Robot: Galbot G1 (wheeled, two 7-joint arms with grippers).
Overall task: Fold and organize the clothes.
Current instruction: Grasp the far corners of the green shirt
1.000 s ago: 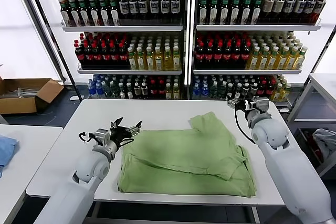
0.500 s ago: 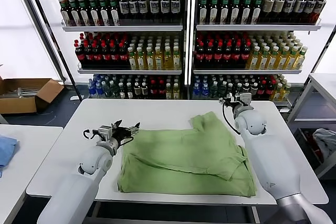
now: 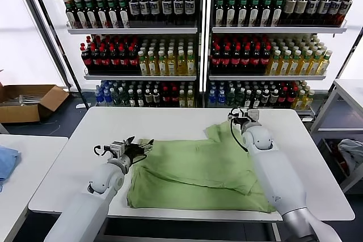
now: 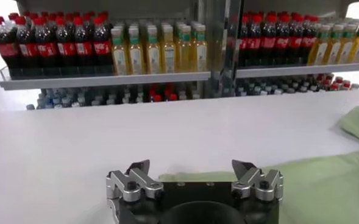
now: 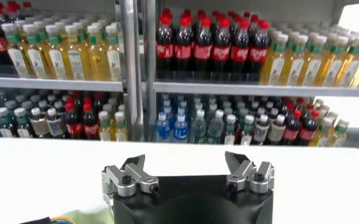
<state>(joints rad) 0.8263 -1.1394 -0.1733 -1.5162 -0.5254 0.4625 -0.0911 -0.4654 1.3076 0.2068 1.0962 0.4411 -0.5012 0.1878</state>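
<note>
Shirt (image 3: pixel 201 171) of light green cloth lies partly folded on the white table (image 3: pixel 85 168), a bit to the right of the middle, with one flap turned over the body and a piece sticking out toward the shelves. Your left gripper (image 3: pixel 138 148) sits at the left edge of the cloth, its fingers spread apart and holding nothing; the left wrist view shows the green hem just before the open fingers (image 4: pixel 139 172). Your right gripper (image 3: pixel 241 115) is at the far right corner of the shirt, also open and empty. I judge you are at the step of taking two edges for the next fold. For this you need to lower both grippers onto the cloth and pinch only the top layer. Behind the table stand shelves (image 3: pixel 198 29) full of bottles, and a cardboard box (image 3: pixel 25 101) is on the floor to the left.
</note>
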